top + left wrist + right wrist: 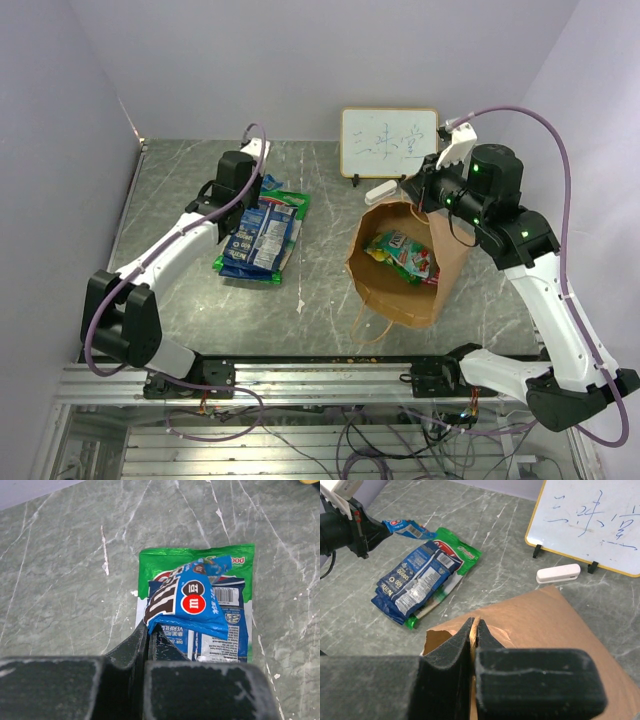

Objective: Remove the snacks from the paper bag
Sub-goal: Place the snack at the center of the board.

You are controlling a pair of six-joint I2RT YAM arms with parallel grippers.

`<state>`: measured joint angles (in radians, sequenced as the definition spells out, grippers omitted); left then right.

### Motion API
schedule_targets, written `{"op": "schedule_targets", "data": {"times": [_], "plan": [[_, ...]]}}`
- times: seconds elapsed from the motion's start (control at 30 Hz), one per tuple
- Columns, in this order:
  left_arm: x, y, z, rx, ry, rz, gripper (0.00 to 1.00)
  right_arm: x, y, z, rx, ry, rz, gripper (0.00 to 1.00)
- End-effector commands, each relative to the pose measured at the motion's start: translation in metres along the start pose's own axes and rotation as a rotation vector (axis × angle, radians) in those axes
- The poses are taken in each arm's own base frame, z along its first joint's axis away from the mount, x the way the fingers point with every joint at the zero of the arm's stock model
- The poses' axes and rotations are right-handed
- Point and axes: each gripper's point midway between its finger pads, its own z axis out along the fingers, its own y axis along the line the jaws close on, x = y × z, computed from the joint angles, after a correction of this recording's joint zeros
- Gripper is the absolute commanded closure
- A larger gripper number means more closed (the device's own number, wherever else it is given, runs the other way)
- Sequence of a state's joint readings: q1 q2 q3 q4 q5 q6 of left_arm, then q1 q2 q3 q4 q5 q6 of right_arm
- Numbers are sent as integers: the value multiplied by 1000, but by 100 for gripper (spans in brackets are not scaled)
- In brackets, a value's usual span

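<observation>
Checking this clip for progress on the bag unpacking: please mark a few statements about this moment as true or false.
1. The left gripper pinches a blue candy packet. True.
2. The paper bag has nothing in it. False: colourful packets show inside its open mouth.
3. The right gripper hangs open, away from the bag. False: it is shut on the bag's rim.
4. A pile of packets lies on the table, to the left of the bag. True.
</observation>
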<state>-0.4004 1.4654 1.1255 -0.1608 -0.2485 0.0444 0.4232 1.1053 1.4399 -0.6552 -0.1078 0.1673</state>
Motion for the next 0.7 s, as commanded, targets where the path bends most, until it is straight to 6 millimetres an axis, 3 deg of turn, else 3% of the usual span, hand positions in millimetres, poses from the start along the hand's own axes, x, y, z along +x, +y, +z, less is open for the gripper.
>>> {"op": "schedule_targets", "data": {"times": [0.0, 0.1, 0.17, 0.27, 0.37, 0.53, 0.67], "plan": [[-20, 21, -13, -107, -55, -130, 93, -8, 5, -6, -20, -38, -10, 100], [-12, 36, -14, -170, 23, -276, 93, -8, 7, -6, -29, -37, -6, 100], [-7, 39, -11, -110, 86, -385, 93, -7, 9, -5, -35, -34, -6, 100], [-24, 11, -8, 184, 82, -507, 93, -6, 12, -4, -45, -31, -4, 100], [-39, -5, -3, 338, 81, -561, 93, -5, 14, -4, -53, -30, -2, 100], [-28, -29, 27, 525, 274, -684, 93, -6, 15, -6, -56, -32, -1, 100], [-12, -37, 55, 526, 386, -745, 93, -5, 13, -8, -46, -32, -3, 100]]}}
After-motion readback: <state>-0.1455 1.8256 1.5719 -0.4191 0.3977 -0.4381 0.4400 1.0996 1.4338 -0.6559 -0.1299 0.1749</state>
